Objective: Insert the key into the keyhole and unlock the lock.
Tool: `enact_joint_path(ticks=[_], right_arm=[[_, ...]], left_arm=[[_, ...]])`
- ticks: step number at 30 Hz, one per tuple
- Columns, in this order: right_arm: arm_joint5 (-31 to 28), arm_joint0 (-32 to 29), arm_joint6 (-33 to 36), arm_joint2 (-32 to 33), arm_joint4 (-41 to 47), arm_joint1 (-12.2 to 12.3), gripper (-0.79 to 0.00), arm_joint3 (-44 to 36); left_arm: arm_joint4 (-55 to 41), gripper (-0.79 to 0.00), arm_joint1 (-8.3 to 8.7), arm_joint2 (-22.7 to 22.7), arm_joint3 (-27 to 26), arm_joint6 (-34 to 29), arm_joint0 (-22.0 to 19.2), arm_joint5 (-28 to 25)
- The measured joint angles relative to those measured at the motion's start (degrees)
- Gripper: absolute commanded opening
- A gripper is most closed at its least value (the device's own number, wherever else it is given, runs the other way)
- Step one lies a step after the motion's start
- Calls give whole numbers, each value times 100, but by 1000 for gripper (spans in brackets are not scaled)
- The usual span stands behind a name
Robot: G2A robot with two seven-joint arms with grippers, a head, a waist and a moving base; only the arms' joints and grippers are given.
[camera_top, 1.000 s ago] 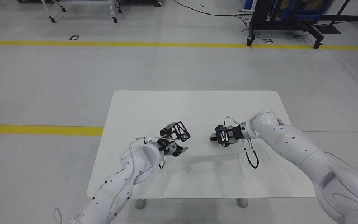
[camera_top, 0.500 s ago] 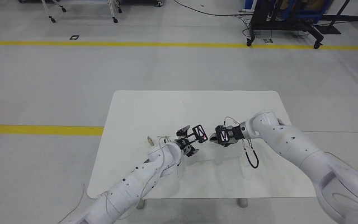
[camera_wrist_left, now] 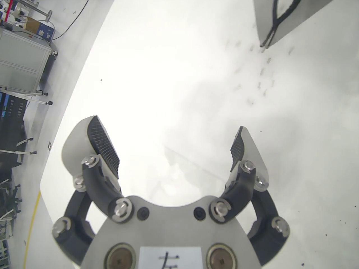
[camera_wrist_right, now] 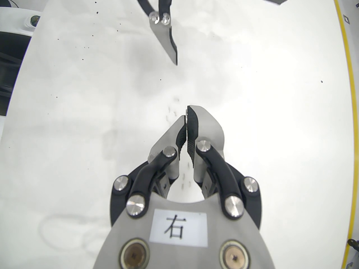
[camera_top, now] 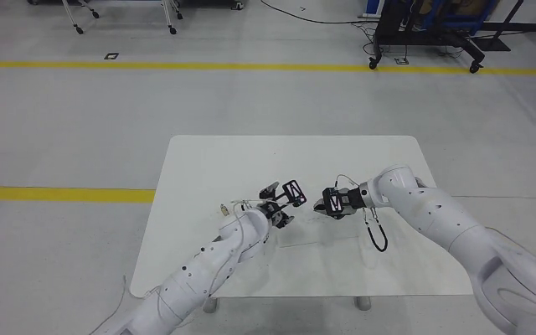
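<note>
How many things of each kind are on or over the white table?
Grippers: 2, the left gripper open and the right gripper shut
Small brass-coloured object, perhaps the lock, lying on the table: 1
Table: 1
Total: 4

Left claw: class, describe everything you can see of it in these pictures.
The left claw is open, its two silvery metal fingers spread wide with nothing between them. Each finger carries a black ribbed pad and hangs on black curved links pinned with shiny screws to a metal base plate bearing a white label. It sits over the white table, pointing toward the shut right claw.
</note>
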Motion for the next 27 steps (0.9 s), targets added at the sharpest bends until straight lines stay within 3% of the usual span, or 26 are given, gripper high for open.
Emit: enact_joint_path(ticks=[4, 8, 11, 15, 22, 25, 27], right_arm=[[82, -49, -23, 50, 88, 5, -785, -71], [81, -98, -572, 263, 212, 122, -785, -203], [-31, -124, -966, 423, 375, 193, -785, -198], [-204, -188, -1348, 598, 811, 230, -785, -69], [-199, -189, -1352, 596, 815, 229, -785, -69], [-199, -262, -1357, 577, 984, 206, -785, -184], [-199, -355, -1369, 569, 1585, 156, -785, -315]], left_arm=[[184, 0, 236, -659, -972, -99, 512, -166], [445, 0, 499, -1553, -2271, -66, 1350, -293], [188, 0, 611, -2207, -2918, 188, 1938, -369], [206, 0, 610, -2186, -2905, 188, 1927, -371], [137, 0, 605, -2177, -2852, 257, 1953, -391], [-755, 0, 593, -2333, -2434, 946, 1990, -754], [-1839, 0, 594, -2507, -2058, 1473, 1966, -1300]])
